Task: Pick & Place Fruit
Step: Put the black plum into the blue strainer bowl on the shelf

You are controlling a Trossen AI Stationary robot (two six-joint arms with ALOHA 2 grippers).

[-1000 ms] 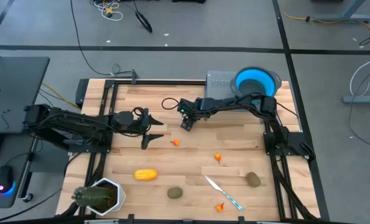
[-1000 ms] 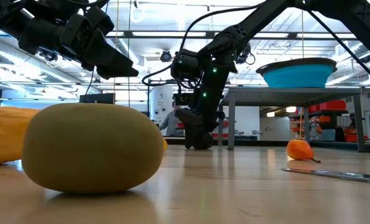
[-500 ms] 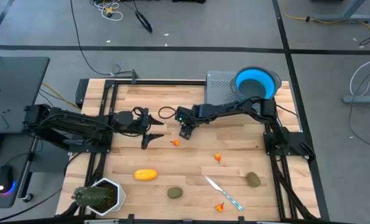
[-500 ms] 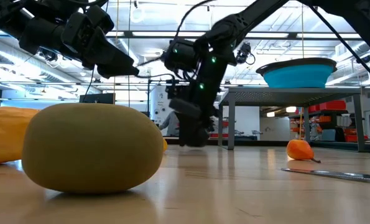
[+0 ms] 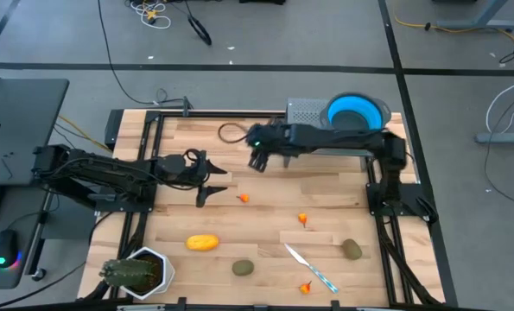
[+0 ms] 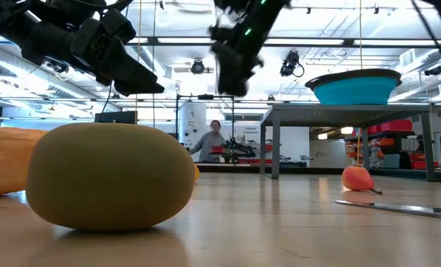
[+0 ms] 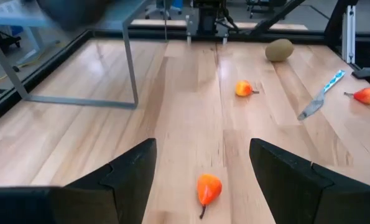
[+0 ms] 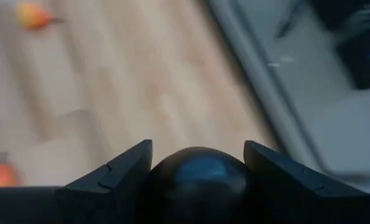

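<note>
Right arm reaches flat across the far part of the table [image 5: 265,186] from its base at right, wrist bent down, right hand [image 5: 257,160] lifted well above the wood. In the right wrist view its fingers [image 8: 125,168] sit either side of a black ball [image 8: 198,177], closed on it; ball fills the gap btw. them.

Left arm lies low, stretched from the left edge toward the middle. Left hand [image 5: 210,180] hangs above the table w/ fingers spread, nothing in it. In the left wrist view an orange bit [image 7: 208,188] lies on the wood just ahead, btw. the two fingers [image 7: 125,174].

Other fruit on the table: yellow piece [image 5: 202,244] near the front left, one olive piece [image 5: 244,269] beside it toward centre, another olive piece [image 5: 352,250] front right, orange bits at [image 5: 303,219] and [image 5: 307,288]. Knife [image 5: 310,267] lies btw. the olive pieces. Blue bowl [image 5: 358,114] sits at far right on a grey stand [image 5: 307,112]. Potted plant [image 5: 134,272] at front left corner.
</note>
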